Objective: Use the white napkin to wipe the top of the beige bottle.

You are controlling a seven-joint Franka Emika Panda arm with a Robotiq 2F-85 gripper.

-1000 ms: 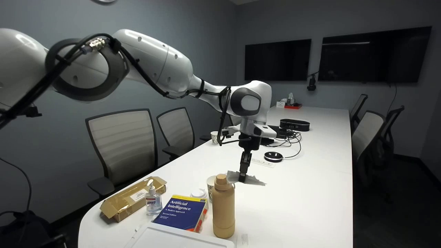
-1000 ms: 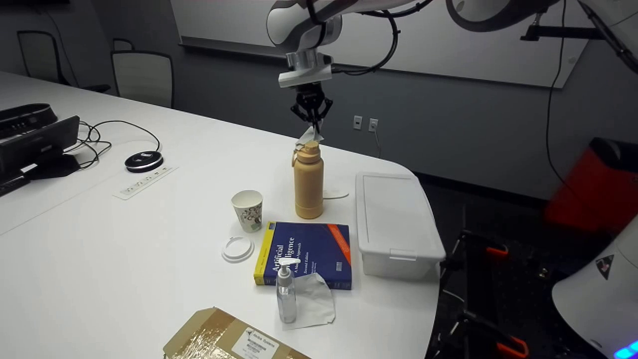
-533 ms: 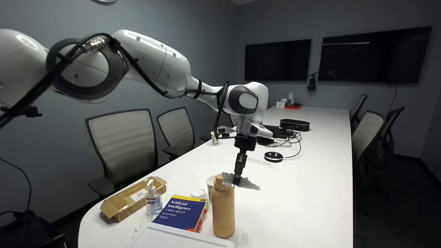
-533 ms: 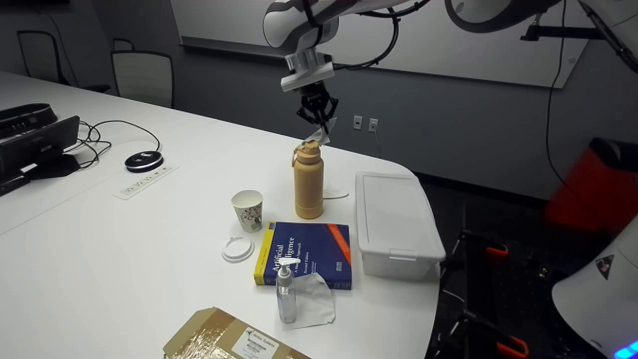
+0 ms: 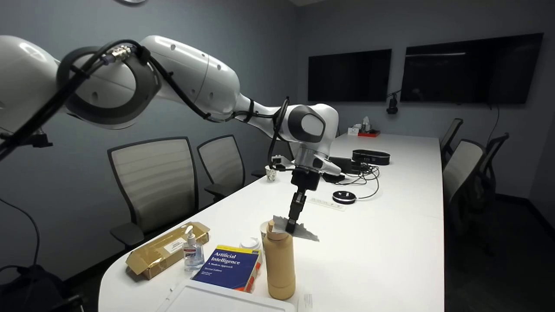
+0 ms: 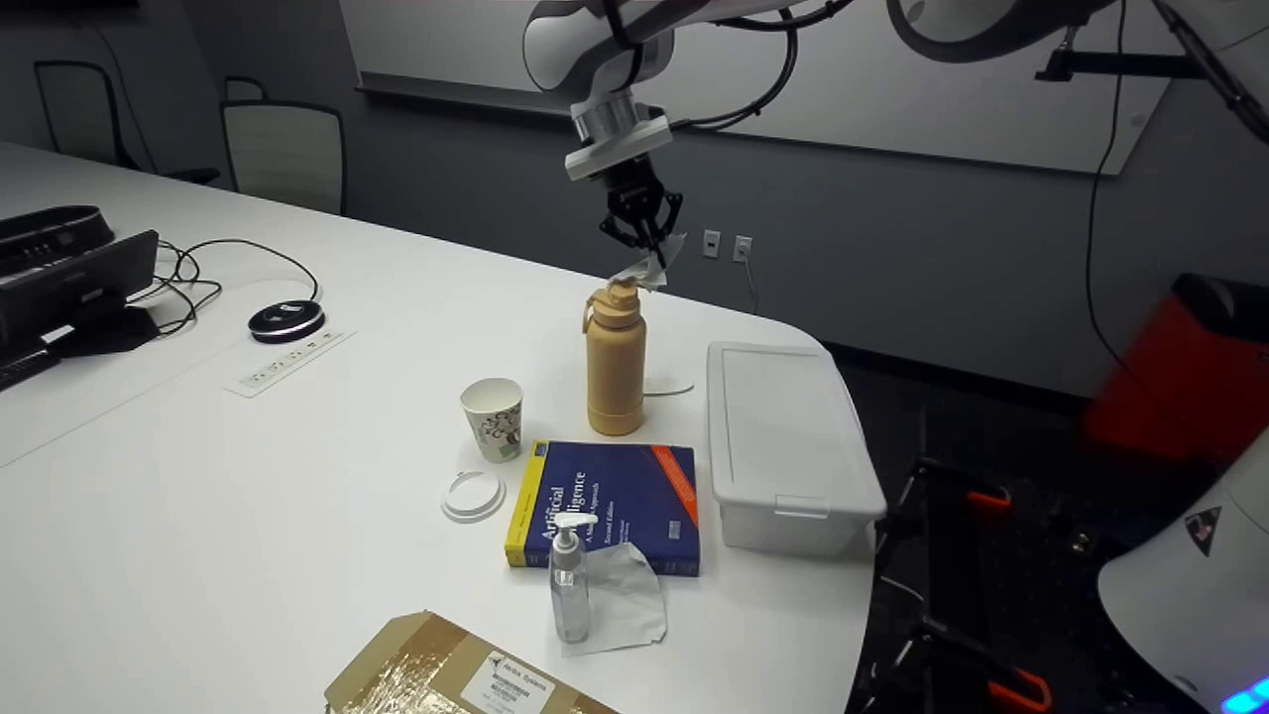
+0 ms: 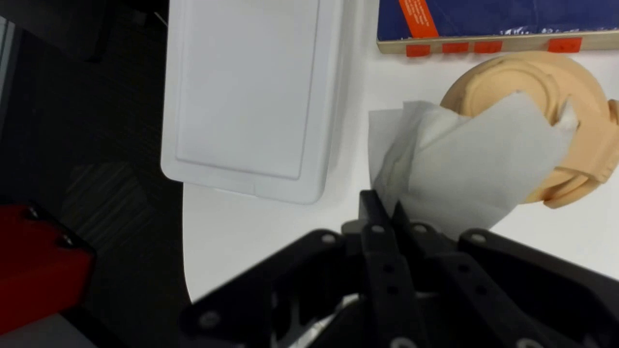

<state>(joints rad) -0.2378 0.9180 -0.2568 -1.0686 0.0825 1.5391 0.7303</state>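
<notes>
The beige bottle (image 5: 279, 264) stands on the white table in both exterior views (image 6: 615, 367); it now leans slightly, its top pushed away from the gripper. My gripper (image 5: 291, 227) is shut on the white napkin (image 5: 307, 234) beside the bottle's top. The napkin's loose part lies against the bottle's cap (image 6: 623, 294). In the wrist view, the fingertips (image 7: 370, 200) pinch the napkin (image 7: 478, 169), which spreads over part of the round cap (image 7: 508, 89) and shoulder. Part of the cap stays bare; the bottle's lower body is hidden there.
A blue book (image 6: 615, 506), a paper cup (image 6: 493, 421), a white ring lid (image 6: 473, 496) and a lidded white box (image 6: 793, 426) stand near the bottle. A sanitizer bottle (image 6: 570, 590), another white paper (image 6: 630, 605) and a cardboard box (image 6: 446, 674) lie further off.
My gripper has moved with the napkin from beyond the bottle onto its top and tilted. The napkin now touches the cap, and the bottle's top has shifted into a slight lean.
</notes>
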